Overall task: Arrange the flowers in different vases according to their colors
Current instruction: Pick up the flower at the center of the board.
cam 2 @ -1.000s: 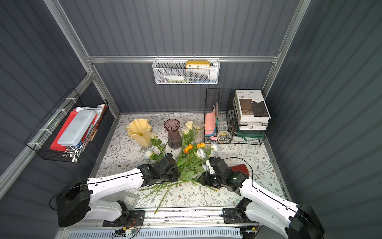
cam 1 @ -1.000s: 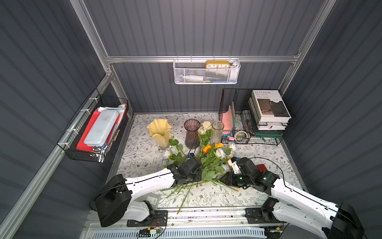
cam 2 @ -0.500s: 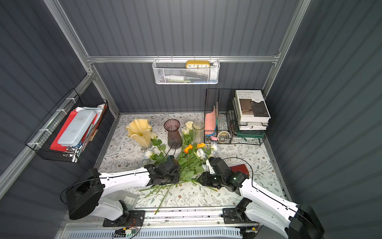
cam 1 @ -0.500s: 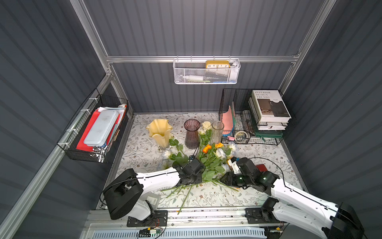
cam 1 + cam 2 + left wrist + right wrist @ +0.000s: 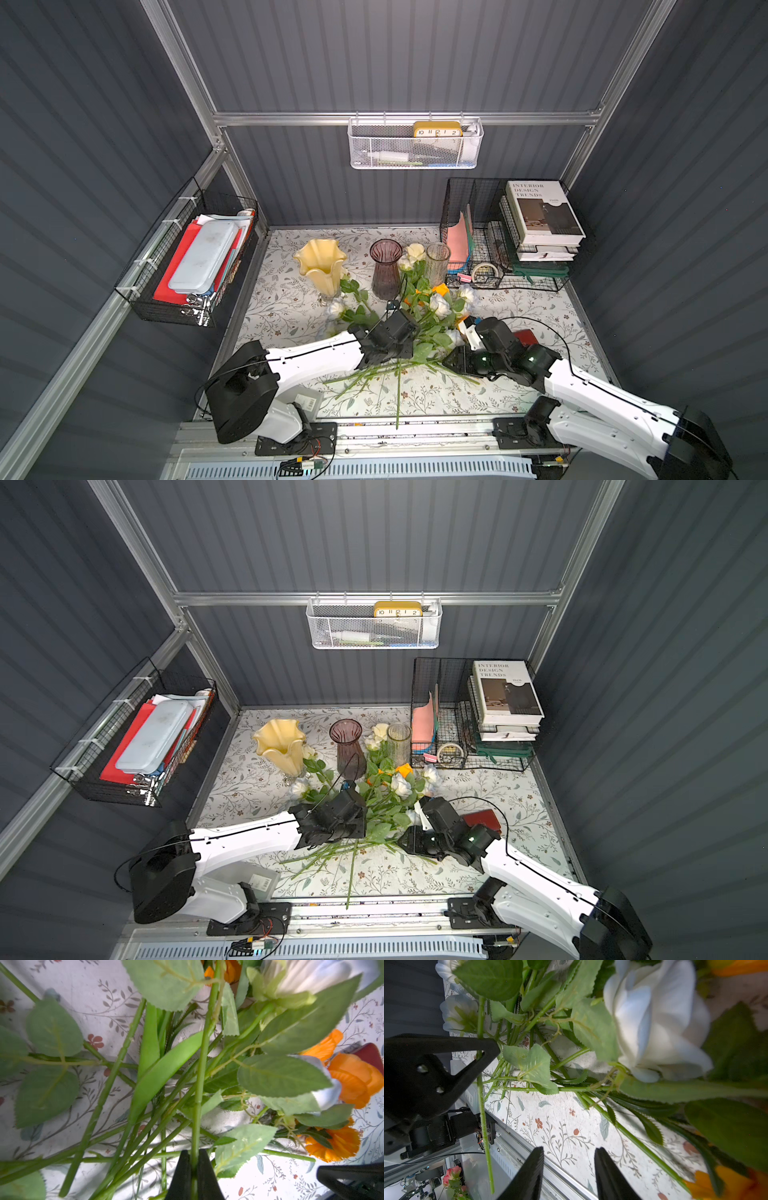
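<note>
The flowers (image 5: 415, 328) lie in one tangled heap at the centre of the cloth (image 5: 286, 307), heads toward the top of the frame and stems fanned toward the bottom. One long stem (image 5: 199, 1084) has just been singled out. A second ago the left gripper (image 5: 193, 1153) stood part open over the heap. Now its jaws are clenched on that stem, and in both top views the stem's free end has swung to point straight down the frame, its tip over the front rail (image 5: 436, 428). I judge the first pick is made but not lifted. Other stems and leaves cross it, so it may drag neighbours along. Which bloom it carries I cannot tell, so the right vase is not yet clear.

The right gripper (image 5: 569, 1150) is spread with only cloth between its fingers, just beside a white rose (image 5: 658, 1022) at the heap's right edge.

The yellow vase (image 5: 320, 266), purple vase (image 5: 385, 270) and clear vase (image 5: 437, 262) stand in a row just above the heap. None visibly holds a stem.

The wire rack (image 5: 453, 208) crowds the clear vase on the right. The right arm and a dark red case (image 5: 525, 334) close off the heap's right side. Bare cloth lies left of the heap and below it. A lift straight up, then a swing in from the left, looks the freest path.
</note>
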Available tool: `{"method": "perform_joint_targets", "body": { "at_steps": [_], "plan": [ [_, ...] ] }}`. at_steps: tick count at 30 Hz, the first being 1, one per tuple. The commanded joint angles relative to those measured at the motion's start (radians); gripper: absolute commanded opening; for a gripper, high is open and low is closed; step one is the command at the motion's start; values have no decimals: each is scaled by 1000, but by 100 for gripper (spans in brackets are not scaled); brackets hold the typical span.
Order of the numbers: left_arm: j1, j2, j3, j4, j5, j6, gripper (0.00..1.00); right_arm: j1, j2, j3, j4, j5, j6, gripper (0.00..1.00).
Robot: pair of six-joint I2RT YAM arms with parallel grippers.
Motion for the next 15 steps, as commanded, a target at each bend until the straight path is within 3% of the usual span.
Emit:
{"method": "perform_joint_targets", "body": {
  "at_steps": [1,15],
  "plan": [
    [-7,-52,46,-31,-68,40,5,-5,5,-10,12,-7,0,45],
    [-10,-185,198,-79,-190,143,2,-4,24,0,18,-4,-5,45]
  ]
}}
